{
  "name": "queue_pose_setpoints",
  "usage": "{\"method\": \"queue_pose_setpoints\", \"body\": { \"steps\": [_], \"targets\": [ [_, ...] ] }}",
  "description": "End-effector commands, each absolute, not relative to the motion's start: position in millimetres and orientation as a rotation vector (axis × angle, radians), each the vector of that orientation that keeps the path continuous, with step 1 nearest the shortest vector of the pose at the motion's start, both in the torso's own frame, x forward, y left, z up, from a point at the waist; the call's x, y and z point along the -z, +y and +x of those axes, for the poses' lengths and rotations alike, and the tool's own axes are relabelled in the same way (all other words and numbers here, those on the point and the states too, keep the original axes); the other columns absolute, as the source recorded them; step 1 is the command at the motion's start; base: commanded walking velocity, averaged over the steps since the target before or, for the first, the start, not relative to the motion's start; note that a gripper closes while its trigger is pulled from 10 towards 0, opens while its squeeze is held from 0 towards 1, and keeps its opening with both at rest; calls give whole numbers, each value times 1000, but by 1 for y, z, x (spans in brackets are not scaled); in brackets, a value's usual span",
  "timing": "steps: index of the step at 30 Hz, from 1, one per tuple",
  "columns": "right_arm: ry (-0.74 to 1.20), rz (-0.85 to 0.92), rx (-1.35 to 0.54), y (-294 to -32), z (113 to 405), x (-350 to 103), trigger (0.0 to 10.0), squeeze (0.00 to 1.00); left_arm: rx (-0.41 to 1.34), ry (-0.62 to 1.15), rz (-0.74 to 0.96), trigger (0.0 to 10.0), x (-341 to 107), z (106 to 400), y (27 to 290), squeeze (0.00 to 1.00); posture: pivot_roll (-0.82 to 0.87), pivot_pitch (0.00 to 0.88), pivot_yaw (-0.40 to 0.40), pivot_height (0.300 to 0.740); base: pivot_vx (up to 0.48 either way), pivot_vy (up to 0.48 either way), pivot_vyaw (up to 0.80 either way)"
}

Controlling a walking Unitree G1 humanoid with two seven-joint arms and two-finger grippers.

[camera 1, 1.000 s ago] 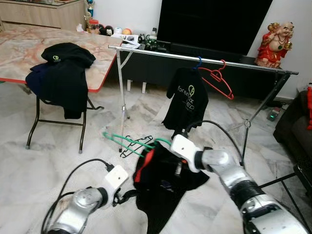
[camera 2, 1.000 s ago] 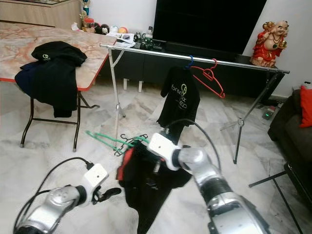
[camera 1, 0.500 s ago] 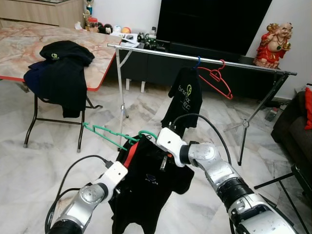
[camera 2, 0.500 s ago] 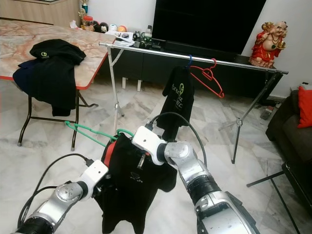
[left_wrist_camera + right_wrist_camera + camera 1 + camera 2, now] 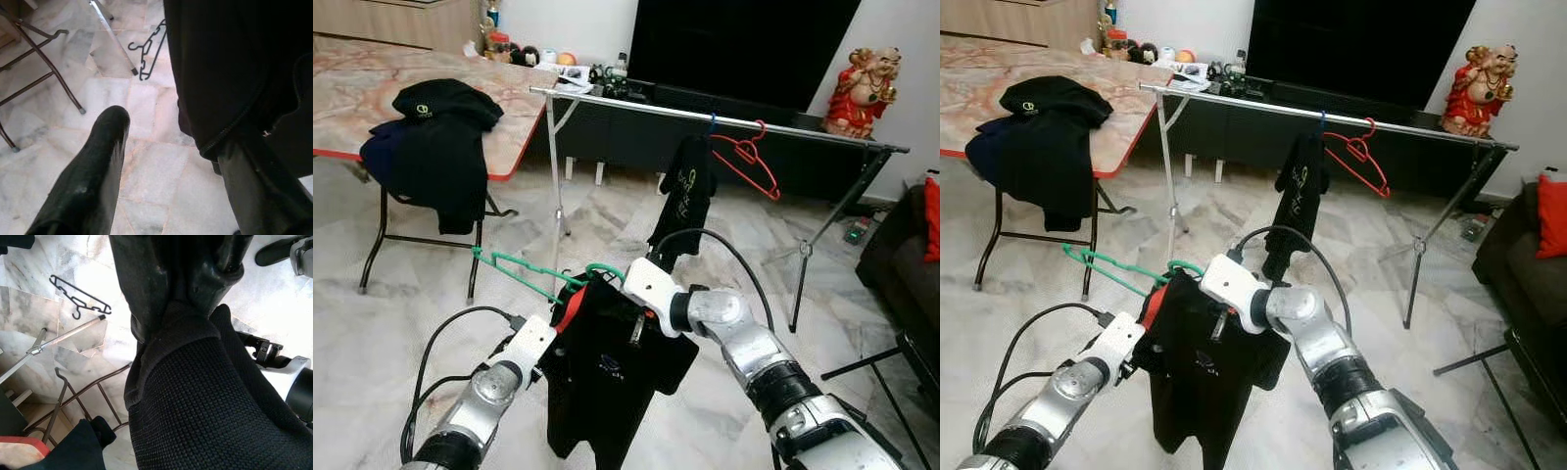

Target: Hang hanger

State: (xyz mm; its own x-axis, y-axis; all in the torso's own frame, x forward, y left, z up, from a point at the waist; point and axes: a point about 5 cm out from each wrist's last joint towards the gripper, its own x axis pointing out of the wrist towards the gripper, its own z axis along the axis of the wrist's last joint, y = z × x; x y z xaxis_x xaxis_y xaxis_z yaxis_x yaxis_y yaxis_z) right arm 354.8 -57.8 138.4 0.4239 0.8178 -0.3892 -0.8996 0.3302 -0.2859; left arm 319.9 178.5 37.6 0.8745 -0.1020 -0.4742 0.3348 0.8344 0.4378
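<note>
The green hanger (image 5: 533, 273) is held up in the near middle of the scene, in front of the robot, with a black shirt (image 5: 612, 377) hanging from it and a red collar patch just under its hook. The right gripper (image 5: 190, 279) is clenched on the shirt's dark knit fabric at the collar, right by the hanger's hook. The left gripper (image 5: 168, 147) is at the shirt's left edge with its fingers (image 5: 93, 166) spread apart; one finger lies against the hem, the other stands clear over the floor, so it is released, grasping nothing.

A red-lidded jar is in view at the back, by the far wall.

Beyond the held shirt, a silver clothes rail (image 5: 724, 122) spans the room from left to right on thin metal legs. Its near left leg stands between the robot and the far wall, just behind the green hanger. On the rail hang two hangers: a blue one carrying a black printed shirt (image 5: 683, 201), and an empty red hanger (image 5: 751, 162) just to its right. One black wire hanger (image 5: 149, 54) lies on the marble floor (image 5: 401, 323) near the rail's leg.

To the far left, a folding table (image 5: 372, 103) with a red edge carries a pile of dark clothes (image 5: 435, 147) draped over its edge. A large black screen (image 5: 734, 44) stands against the far wall, and one red figurine (image 5: 862, 88) sits at the far right.
</note>
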Motion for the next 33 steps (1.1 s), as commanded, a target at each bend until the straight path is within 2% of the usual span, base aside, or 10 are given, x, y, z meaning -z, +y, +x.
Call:
{"method": "queue_pose_setpoints", "body": {
  "steps": [1, 33],
  "targets": [
    [154, -503, -1129, -59, 355, -146, 0, 0, 252, 441, 527, 0, -39, 323, 172, 0, 131, 0, -166, 740, 0, 0, 0],
    [181, -490, -1119, -61, 353, -140, 0, 0, 176, 426, 493, 0, -40, 327, 176, 0, 137, 0, -171, 740, 0, 0, 0]
  ]
}}
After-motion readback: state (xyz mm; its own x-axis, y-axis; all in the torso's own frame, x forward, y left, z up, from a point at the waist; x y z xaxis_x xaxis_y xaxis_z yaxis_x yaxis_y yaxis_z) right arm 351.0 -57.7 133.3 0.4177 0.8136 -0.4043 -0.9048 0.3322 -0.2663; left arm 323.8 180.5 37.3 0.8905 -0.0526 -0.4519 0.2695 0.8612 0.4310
